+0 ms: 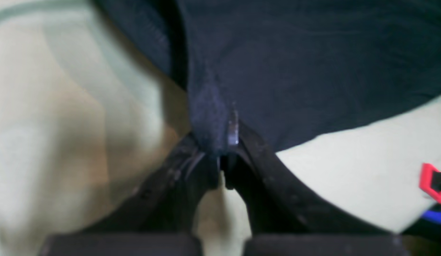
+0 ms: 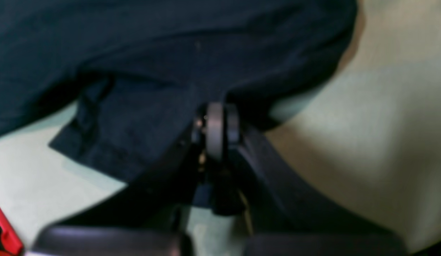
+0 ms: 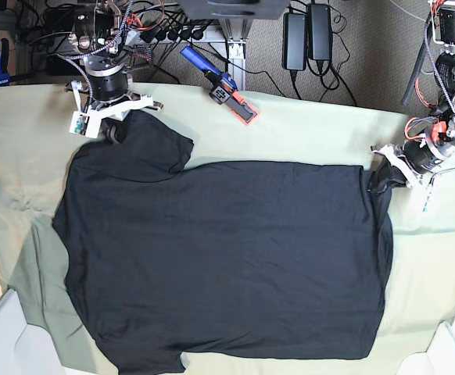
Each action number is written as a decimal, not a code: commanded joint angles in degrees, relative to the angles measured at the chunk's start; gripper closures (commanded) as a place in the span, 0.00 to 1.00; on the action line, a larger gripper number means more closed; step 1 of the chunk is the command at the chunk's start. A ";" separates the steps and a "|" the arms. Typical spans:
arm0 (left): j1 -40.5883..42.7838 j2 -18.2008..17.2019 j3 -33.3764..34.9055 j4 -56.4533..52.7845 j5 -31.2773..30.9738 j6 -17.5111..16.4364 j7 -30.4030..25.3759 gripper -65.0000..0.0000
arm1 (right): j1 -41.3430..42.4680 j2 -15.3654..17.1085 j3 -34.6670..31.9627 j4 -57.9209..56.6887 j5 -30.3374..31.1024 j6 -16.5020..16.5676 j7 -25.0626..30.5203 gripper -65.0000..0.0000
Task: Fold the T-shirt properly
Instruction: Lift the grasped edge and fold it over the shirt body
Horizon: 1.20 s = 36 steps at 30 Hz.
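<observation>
The shirt (image 3: 227, 266) lay spread flat w/ its back or front up (couldn't tell which) on the green sheet (image 3: 24, 156) covering the counter, taking up most of the middle. One short sleeve (image 3: 145, 144) pointed toward the far left corner in the base view; the hem ran down the right side.

My left fingers (image 1: 220, 142) were closed tight on a bunched bit of dark cloth. In the left wrist view the fabric was pinched up into a small peak right between the tips, w/ the rest of the shirt running away above and the sheet pale on both sides. In the base view that grip sat at the shirt's far right corner (image 3: 380, 180), where the edge was puckered and lifted a little.

My right fingers (image 2: 218, 131) were closed too, gripping the sleeve; cloth hung over and around the tips in the right wrist view, the sleeve's cuff (image 2: 89, 142) drooping onto the sheet just beside them. In the base view this hand (image 3: 114, 125) sat at the far left, at the shoulder end of the sleeve.

A red-and-blue tool (image 3: 220, 84) lay on the sheet near the far edge, btw the two arms, apart from the shirt.
</observation>
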 commanded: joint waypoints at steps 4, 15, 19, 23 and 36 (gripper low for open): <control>0.50 -1.95 -5.77 1.38 -4.26 -5.14 1.81 1.00 | -1.29 2.21 2.34 3.10 -0.07 2.32 -1.49 1.00; 1.27 -3.58 -9.05 1.40 -14.34 -7.97 3.50 1.00 | -2.69 7.61 3.96 12.74 4.22 6.38 -4.09 1.00; -0.70 -3.56 -9.05 1.36 -14.19 -7.97 2.12 1.00 | 2.03 7.61 4.09 12.81 5.90 8.94 -5.35 1.00; -3.63 -3.39 -8.98 -0.26 -12.02 -7.97 0.20 1.00 | 8.09 7.61 4.09 12.44 5.86 9.14 -7.41 1.00; -22.38 -3.41 -3.56 -23.26 -8.50 -7.97 -3.58 1.00 | 28.70 9.42 4.09 -6.71 3.93 10.23 -7.15 1.00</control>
